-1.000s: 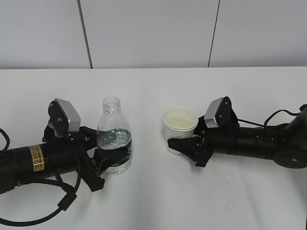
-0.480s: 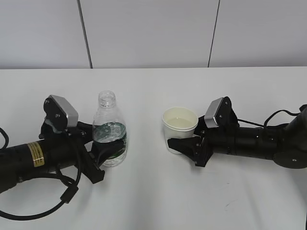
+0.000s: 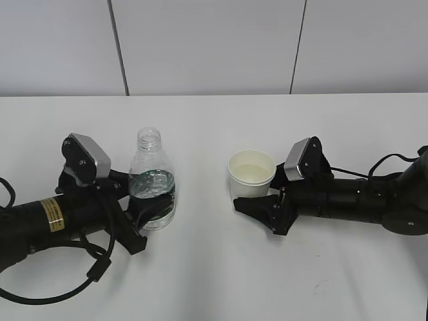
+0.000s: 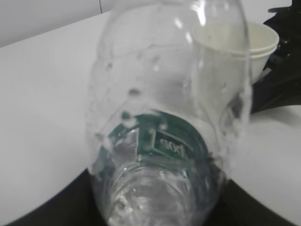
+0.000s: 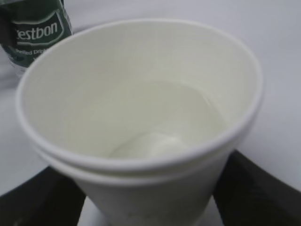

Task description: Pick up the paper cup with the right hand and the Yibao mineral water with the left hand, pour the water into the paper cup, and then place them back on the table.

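Observation:
The Yibao mineral water bottle (image 3: 152,190) stands upright and uncapped on the white table (image 3: 214,281), left of centre. My left gripper (image 3: 152,215) is shut on its middle, across the green label. In the left wrist view the bottle (image 4: 164,117) fills the frame, with a black finger pressed to each side. The paper cup (image 3: 251,175) stands on the table to the bottle's right and holds a little water (image 5: 155,122). My right gripper (image 3: 244,198) is around the cup's base, and its near finger (image 3: 261,212) is apart from the cup wall.
The cup rim (image 4: 256,42) shows behind the bottle in the left wrist view. The bottle's label (image 5: 37,33) shows at the top left of the right wrist view. Both black arms lie low along the table. A grey panelled wall (image 3: 214,47) stands behind.
The left gripper moved the bottle left and back along the table. The right gripper's near finger has drawn away from the cup, which stays standing.

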Tool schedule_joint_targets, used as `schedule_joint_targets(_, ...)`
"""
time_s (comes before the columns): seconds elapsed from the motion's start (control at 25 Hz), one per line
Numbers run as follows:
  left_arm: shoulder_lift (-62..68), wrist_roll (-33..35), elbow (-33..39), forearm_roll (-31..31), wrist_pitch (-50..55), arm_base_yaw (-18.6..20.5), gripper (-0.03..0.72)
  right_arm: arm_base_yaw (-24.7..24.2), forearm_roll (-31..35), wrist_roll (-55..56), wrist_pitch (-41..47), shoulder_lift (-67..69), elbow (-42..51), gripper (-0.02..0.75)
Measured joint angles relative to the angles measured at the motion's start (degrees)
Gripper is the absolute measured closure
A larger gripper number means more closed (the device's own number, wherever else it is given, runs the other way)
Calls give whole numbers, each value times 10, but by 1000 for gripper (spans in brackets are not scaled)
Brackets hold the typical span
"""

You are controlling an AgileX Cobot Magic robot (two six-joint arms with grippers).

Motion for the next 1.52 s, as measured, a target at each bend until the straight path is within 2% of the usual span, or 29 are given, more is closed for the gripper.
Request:
schedule_joint_targets(0.16, 27, 0, -26, 5, -17, 0, 332, 0, -1, 0, 2, 0, 0, 141)
schedule_joint_targets(0.44, 33, 0, -32, 10, -20, 0, 325, 0, -1, 0, 3, 0, 0, 141)
schedule_joint_targets(0.64, 33, 0, -32, 11, -16, 0, 221, 0, -3, 0, 3, 0, 0, 141)
schedule_joint_targets(0.76, 34, 0, -31, 11, -14, 0, 199, 0, -5, 0, 3, 0, 0, 141)
schedule_joint_targets(1.24, 7, 0, 40, -2, -13, 18, 189, 0, -45, 22, 39, 0, 0, 141)
schedule_joint_targets(1.52, -1, 0, 55, -4, -12, 35, 189, -5, -53, 32, 62, -8, 0, 141)
